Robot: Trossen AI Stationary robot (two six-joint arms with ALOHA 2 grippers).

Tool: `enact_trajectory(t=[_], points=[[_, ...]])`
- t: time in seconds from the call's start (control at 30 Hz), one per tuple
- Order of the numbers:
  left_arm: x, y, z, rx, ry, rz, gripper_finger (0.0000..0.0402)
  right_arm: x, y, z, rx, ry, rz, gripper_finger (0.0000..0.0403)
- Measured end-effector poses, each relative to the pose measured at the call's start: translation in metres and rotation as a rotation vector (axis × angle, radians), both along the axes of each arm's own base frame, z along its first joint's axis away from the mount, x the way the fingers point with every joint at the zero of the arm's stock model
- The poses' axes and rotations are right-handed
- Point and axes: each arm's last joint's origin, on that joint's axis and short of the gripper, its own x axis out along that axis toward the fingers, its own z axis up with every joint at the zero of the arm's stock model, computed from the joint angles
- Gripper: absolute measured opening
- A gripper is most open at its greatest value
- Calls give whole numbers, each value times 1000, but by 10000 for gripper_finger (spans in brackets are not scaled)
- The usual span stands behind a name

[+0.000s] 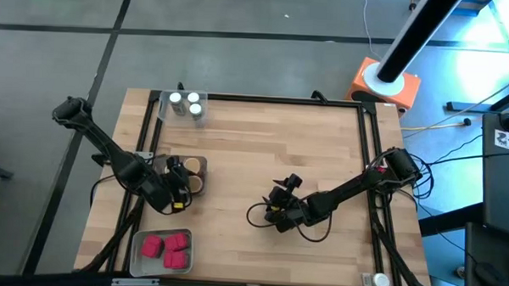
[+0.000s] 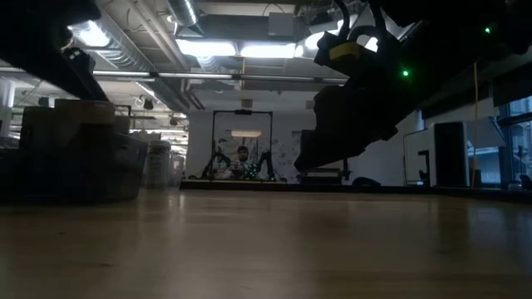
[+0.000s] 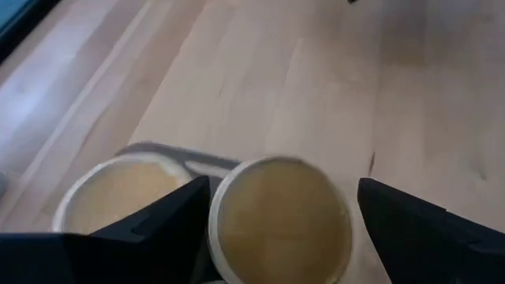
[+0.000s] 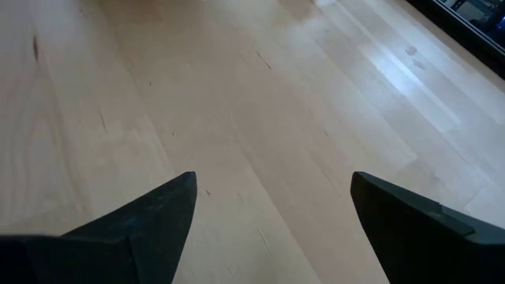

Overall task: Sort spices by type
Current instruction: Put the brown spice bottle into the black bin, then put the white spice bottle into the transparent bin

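Note:
Round jars with tan lids stand in a small grey tray [image 1: 199, 164] at the table's left. My left gripper [image 3: 282, 185] hovers over them, open, its fingers on either side of one tan-lidded jar [image 3: 280, 222]; another jar [image 3: 118, 197] stands just outside one finger. Jars with white lids [image 1: 186, 102] stand in a clear tray at the far left. Red boxy containers [image 1: 168, 247] lie in a tray at the near left. My right gripper [image 4: 272, 177] is open over bare wood at mid-table. My left gripper comes slanting down from the table's left edge. One finger [image 3: 170, 221] stands right at the jar's rim [image 3: 215, 213], between the two jars; I cannot tell whether it touches. The other finger [image 3: 418, 229] stands clear of the lid.
A dark metal frame [image 1: 273, 99] runs around the wooden table top. The middle and right of the table show bare wood [image 1: 322, 154]. A small white thing [image 1: 379, 282] lies at the near right corner.

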Motion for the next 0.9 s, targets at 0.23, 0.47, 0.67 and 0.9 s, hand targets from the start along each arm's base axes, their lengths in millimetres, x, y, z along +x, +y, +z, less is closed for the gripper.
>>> enact_trajectory(t=[0.23, 0.47, 0.67, 0.9], points=[[0, 1, 10, 1, -33, -13, 305, 0, 0, 0, 10, 7, 8, 335], [2, -1, 13, -16, -73, -5, 306, 0, 2, -1, 52, 28, 37, 335], [11, -9, 23, -47, -188, -59, 306, -4, 8, 10, 34, 77, 106, 335], [21, -20, 22, -38, -313, -151, 306, -38, 32, 61, 131, 148, 234, 335]])
